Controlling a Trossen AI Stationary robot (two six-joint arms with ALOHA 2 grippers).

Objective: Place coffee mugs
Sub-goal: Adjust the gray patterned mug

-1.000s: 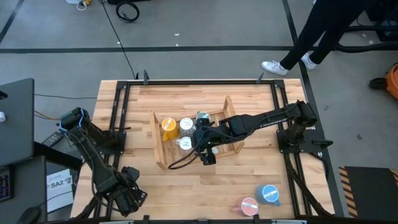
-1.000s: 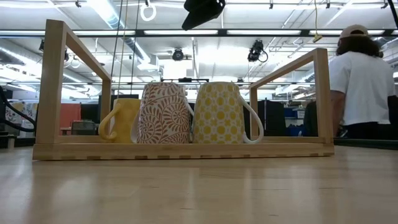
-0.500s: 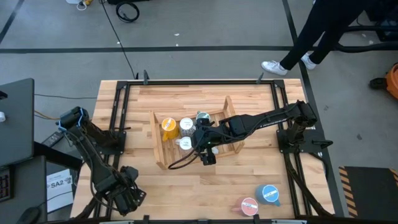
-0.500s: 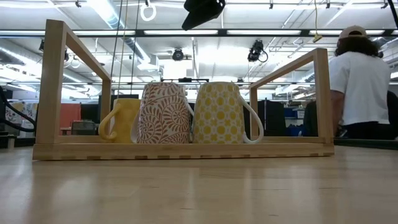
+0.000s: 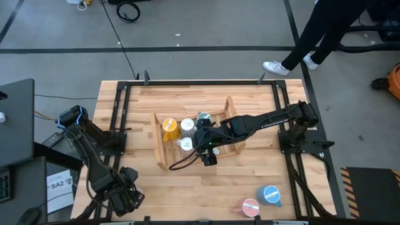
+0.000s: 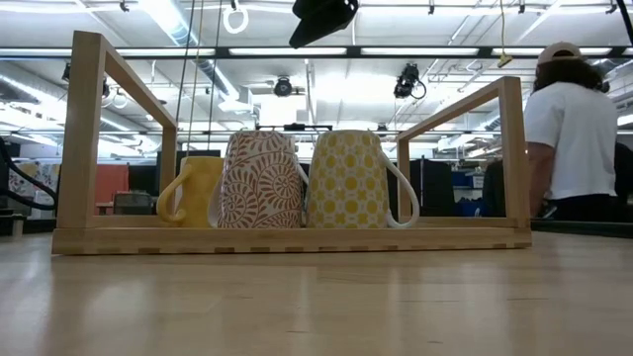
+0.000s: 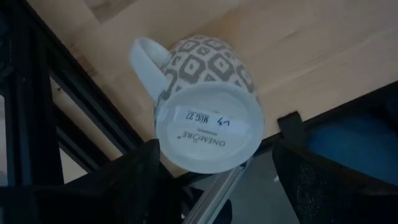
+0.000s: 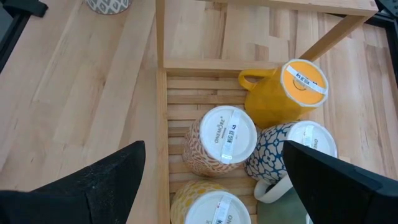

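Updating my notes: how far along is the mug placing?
Done: at least five mugs stand upside down in the wooden rack. In hand: nothing is gripped; the open left gripper is poised at a grey patterned mug, the open right gripper hovers over the rack. Left: that mug, plus the pink mug and blue mug.

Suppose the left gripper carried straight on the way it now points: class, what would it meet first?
Probably the grey-patterned mug, standing upside down at the table's edge. It sits between the open left gripper's fingers in the wrist view, label facing the camera. How far off it is cannot be judged.
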